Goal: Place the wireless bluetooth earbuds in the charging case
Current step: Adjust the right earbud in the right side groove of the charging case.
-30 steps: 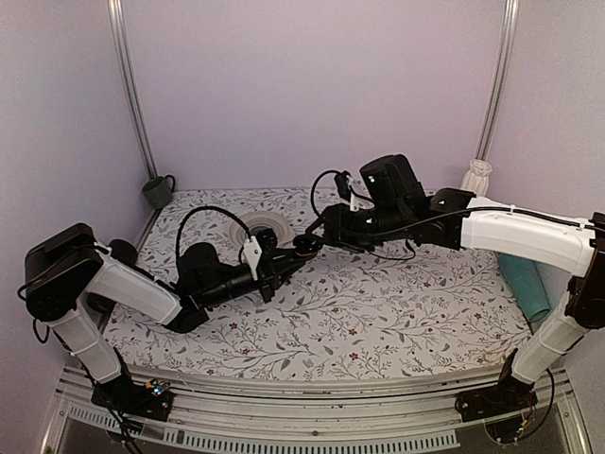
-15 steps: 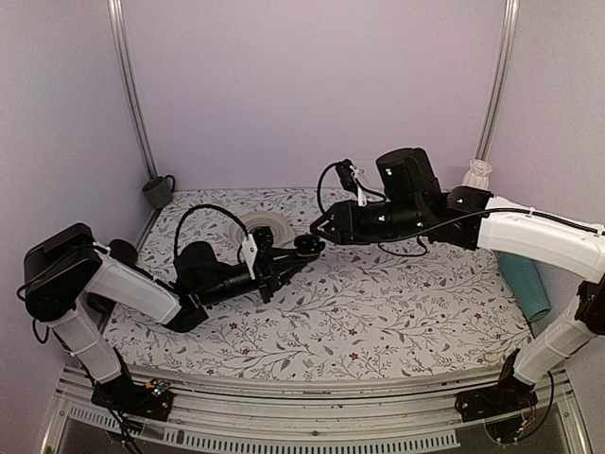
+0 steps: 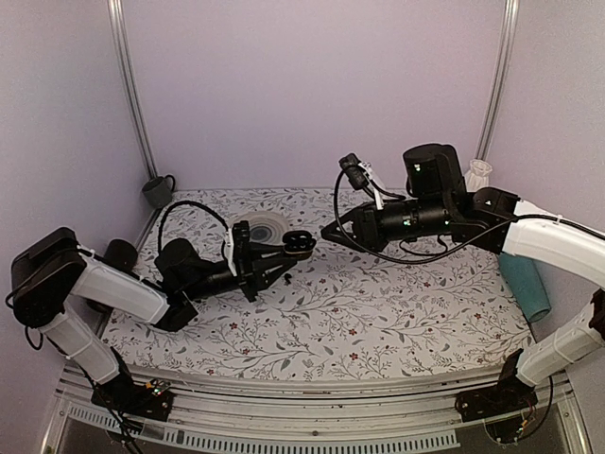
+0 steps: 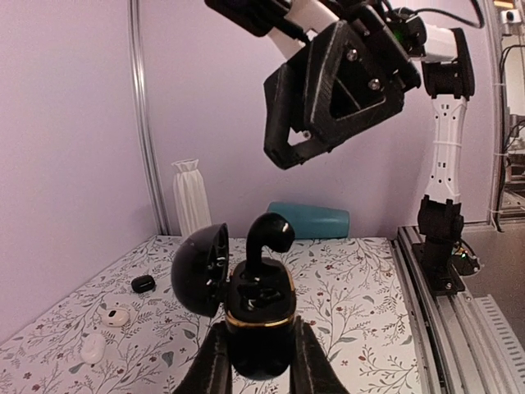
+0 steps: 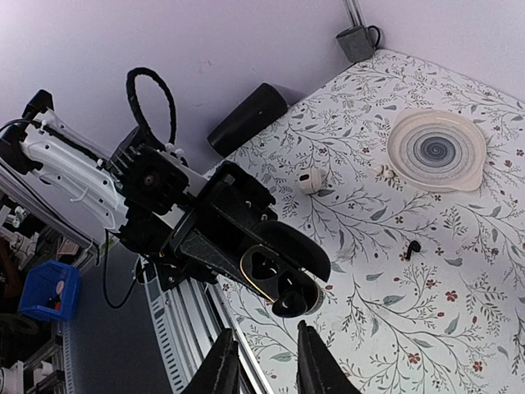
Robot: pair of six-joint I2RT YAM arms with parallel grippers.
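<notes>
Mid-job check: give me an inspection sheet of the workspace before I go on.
Surface: floral cloth, flat.
Job's things: charging case open, held off the cloth; one earbud standing proud in its well, other well empty; second earbud lying on the cloth.
Clutter: plate, mug, white vase, teal roll, white cases, black lump, black cylinder.
Grippers: left gripper shut on the case; right gripper open, empty, apart from it.
Cables: black loop at the left wrist, off the cloth.
Surroundings: lilac walls, metal posts.

No legible text or markings anywhere
</notes>
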